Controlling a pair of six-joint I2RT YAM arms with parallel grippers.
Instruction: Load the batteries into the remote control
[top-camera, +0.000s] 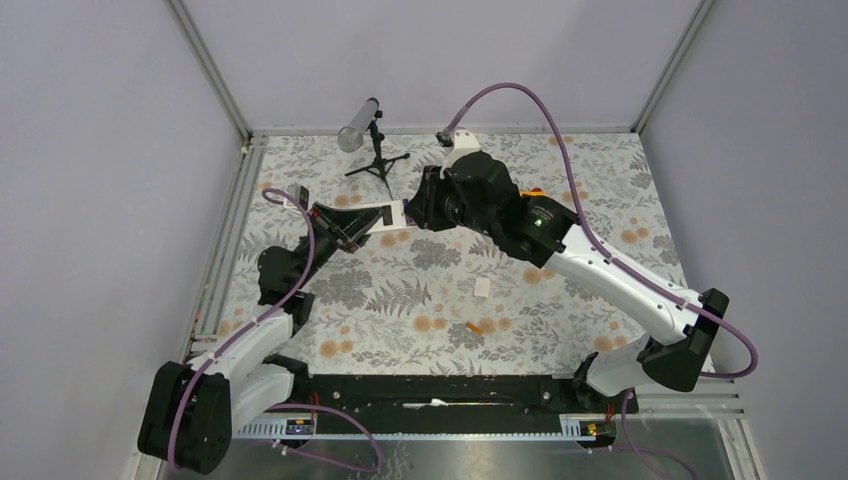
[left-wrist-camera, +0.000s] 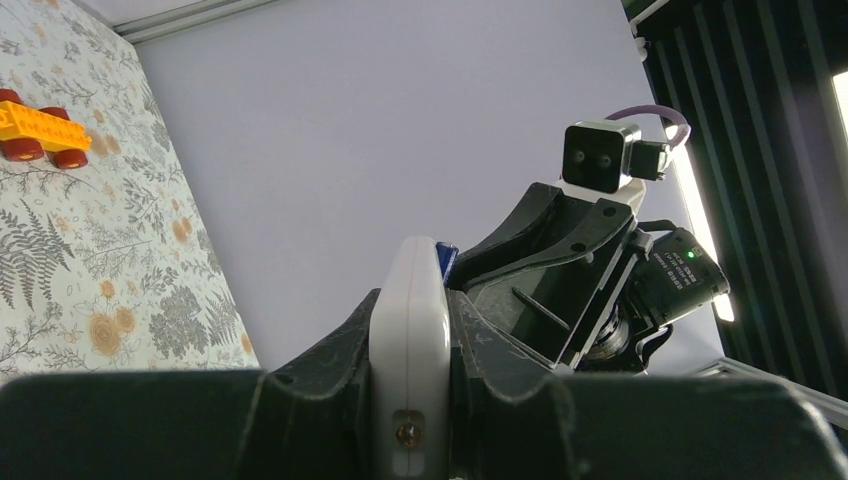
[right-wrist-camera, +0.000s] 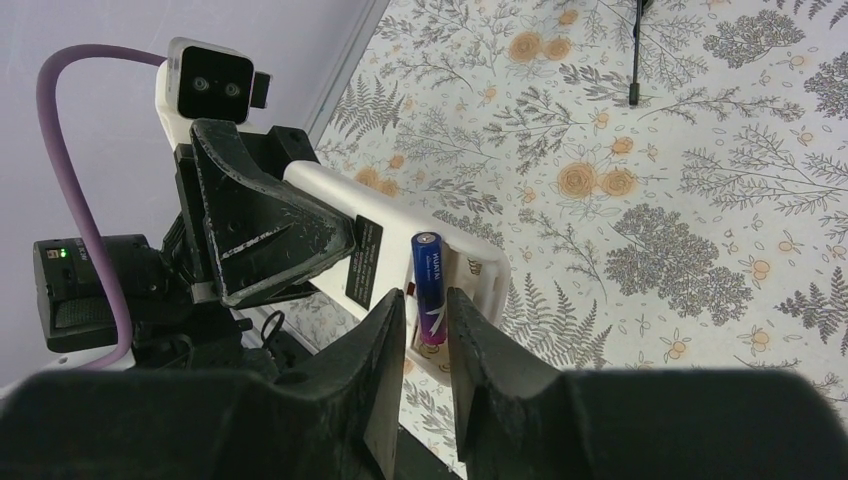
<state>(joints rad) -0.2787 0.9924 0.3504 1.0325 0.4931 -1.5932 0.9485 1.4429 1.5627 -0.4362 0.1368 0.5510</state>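
The left claw (left-wrist-camera: 411, 320) pinches the remote control (right-wrist-camera: 485, 280); the right claw (right-wrist-camera: 427, 300) flanks the blue battery (right-wrist-camera: 429, 270) (grip unclear). It likely needs pressing flat.

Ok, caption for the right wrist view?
Right gripper brackets the blue battery set into the remote control, which the left gripper holds.

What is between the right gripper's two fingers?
A blue battery lies between them, sitting at the battery slot of the remote. The right wrist view shows it.
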